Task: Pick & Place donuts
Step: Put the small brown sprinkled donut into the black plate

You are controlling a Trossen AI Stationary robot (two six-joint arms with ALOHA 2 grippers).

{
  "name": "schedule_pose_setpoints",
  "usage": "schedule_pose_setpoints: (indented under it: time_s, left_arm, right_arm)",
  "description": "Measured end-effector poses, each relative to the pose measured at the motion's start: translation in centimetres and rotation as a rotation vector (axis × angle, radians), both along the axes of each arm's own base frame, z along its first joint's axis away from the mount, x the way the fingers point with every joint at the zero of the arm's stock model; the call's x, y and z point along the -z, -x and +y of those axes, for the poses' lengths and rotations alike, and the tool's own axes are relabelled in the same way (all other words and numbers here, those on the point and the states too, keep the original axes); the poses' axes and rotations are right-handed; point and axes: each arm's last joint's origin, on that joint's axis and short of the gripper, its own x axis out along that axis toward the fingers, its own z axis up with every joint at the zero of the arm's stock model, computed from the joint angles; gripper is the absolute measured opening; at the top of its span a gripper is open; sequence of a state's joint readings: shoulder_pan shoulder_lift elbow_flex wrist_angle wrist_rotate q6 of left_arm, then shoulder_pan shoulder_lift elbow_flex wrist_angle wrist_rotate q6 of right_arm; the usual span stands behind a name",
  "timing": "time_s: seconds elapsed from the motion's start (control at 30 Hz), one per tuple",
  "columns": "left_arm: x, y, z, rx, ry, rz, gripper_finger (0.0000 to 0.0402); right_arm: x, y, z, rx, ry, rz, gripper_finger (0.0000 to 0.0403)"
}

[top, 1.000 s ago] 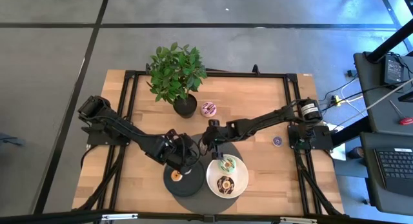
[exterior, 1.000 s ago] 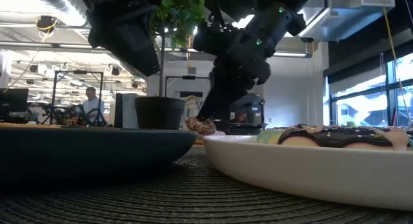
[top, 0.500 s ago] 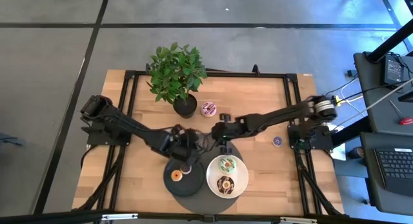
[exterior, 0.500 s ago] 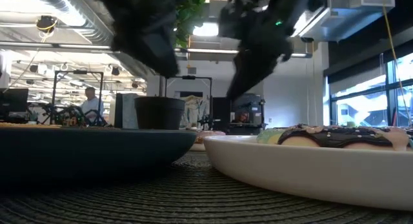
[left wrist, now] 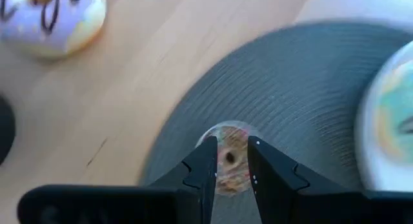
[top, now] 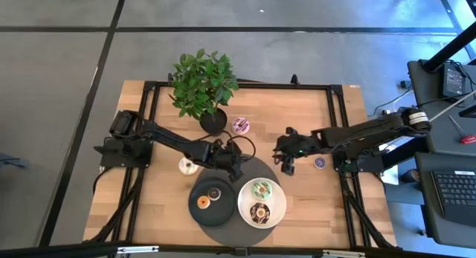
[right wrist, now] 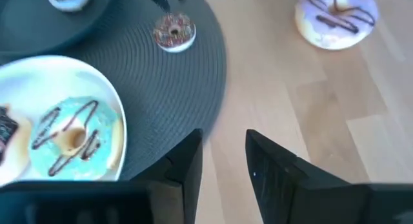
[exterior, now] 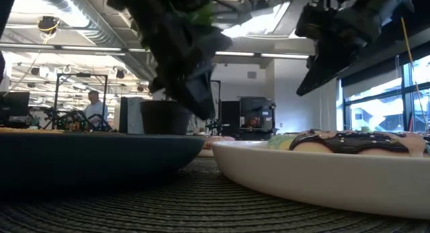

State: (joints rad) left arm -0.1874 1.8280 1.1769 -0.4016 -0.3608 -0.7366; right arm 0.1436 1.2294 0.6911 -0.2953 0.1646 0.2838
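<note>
A small brown sprinkled donut (right wrist: 173, 31) lies flat on the grey round mat (right wrist: 181, 75). My left gripper (top: 236, 167) hangs over it, open, and in the left wrist view the donut (left wrist: 230, 161) shows between and below the two fingers. My right gripper (top: 285, 166) is open and empty over bare wood to the mat's right. The white plate (top: 277, 213) carries a green donut (top: 261, 189) and a chocolate one (top: 259, 211). An orange donut (top: 203, 202) and a brown one (top: 214, 193) lie on the black plate (top: 199, 215).
A pink-iced donut (top: 240, 125) lies on the wood beside the potted plant (top: 204, 83) at the far side. A white donut (top: 188, 166) sits left of the mat and a tiny purple one (top: 320, 162) near the right edge. Bare wood lies at the left and right.
My right gripper held the sprinkled donut over the mat a second ago; it has let go and drawn back toward the table's right edge. The donut now lies on the mat. My left gripper has moved from over the black plate toward the far right, above that donut.
</note>
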Motion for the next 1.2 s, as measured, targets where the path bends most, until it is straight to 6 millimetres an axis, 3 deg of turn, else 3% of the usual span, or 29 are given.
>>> schedule_pose_setpoints:
  time_s: [0.13, 0.43, 0.87, 1.2]
  left_arm:
    - [1.0, -0.5, 0.0, 0.009, 0.011, 0.006, 0.0082]
    - [1.3, -0.6, 0.4, 0.009, 0.045, 0.013, 0.0090]
    - [1.3, -0.6, 0.5, 0.003, 0.032, 0.017, 0.0164]
    - [2.4, 0.1, 1.0, -0.078, 0.039, 0.034, 0.0146]
  right_arm:
    - [-0.5, 1.0, -0.2, 0.015, 0.004, -0.049, 0.0121]
    - [-0.8, 0.9, -0.2, 0.020, 0.008, -0.086, 0.0122]
    - [-0.7, 0.9, -0.2, 0.019, 0.009, -0.083, 0.0122]
    - [-0.7, 0.9, -0.2, 0.017, 0.011, -0.082, 0.0122]
